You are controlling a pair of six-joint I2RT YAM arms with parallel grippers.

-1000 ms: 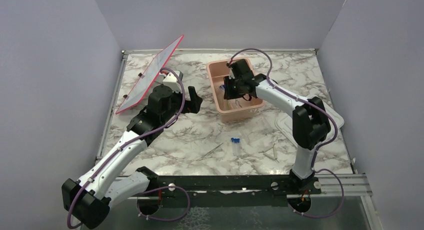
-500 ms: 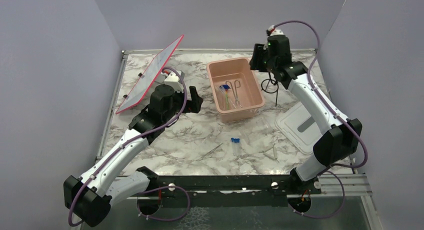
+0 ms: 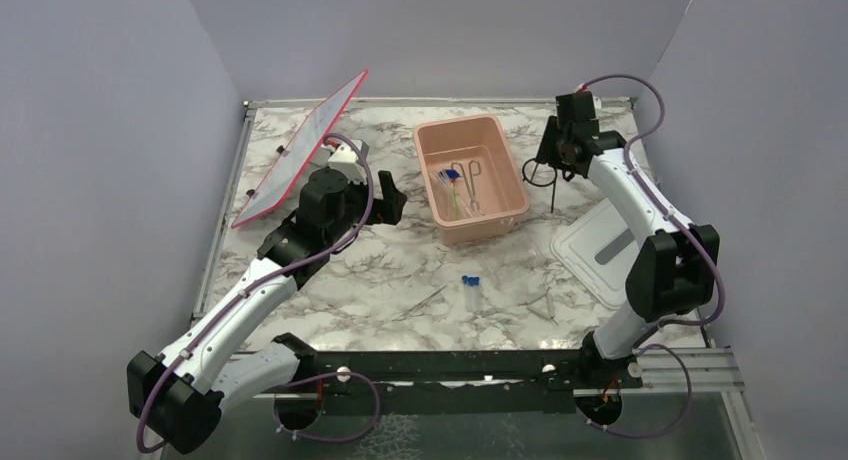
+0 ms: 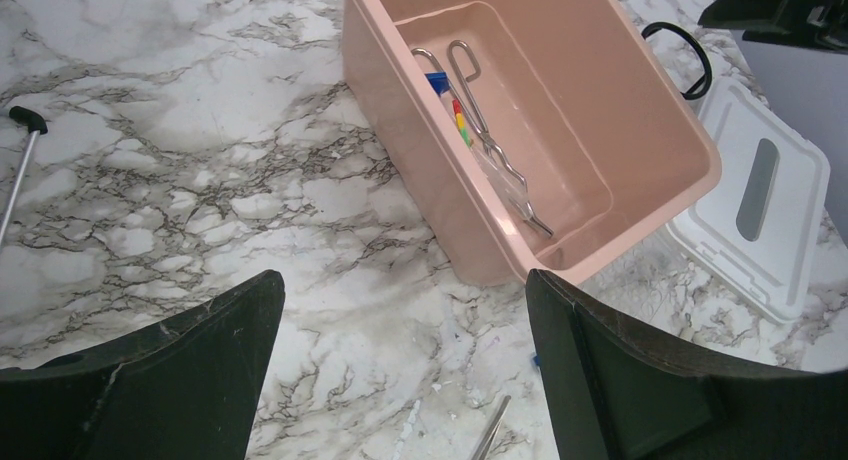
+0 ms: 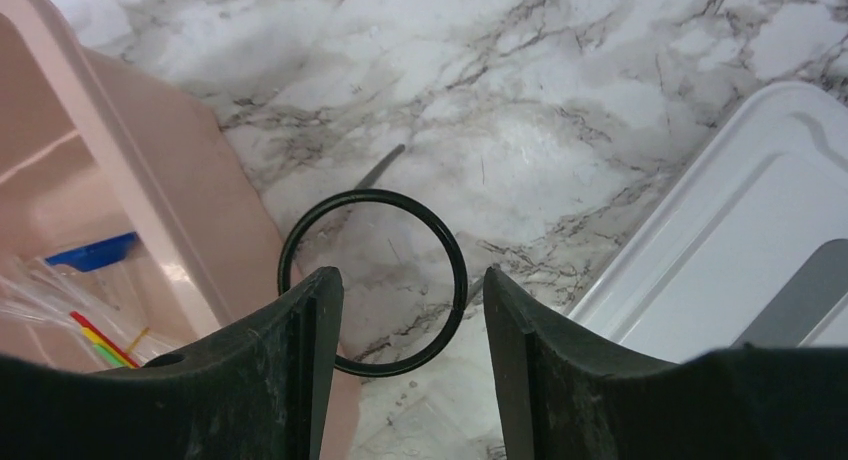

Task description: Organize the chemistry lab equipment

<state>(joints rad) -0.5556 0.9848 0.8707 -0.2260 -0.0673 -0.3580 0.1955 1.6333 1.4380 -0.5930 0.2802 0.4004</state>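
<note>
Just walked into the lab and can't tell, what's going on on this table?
A two-armed robot is tidying lab gear into a pink tub. The right gripper hovers open over the black ring stand beside the tub, not gripping it. The left gripper hangs open and empty on the tub's other side. Tongs lie inside; blue-capped tubes lie on the table.

Pink tub [image 3: 480, 225], white lid [image 3: 585, 255], black wire ring stand [image 5: 372, 192], grey-veined white marble table [image 3: 400, 270], red-edged panel [image 3: 300, 155].
</note>
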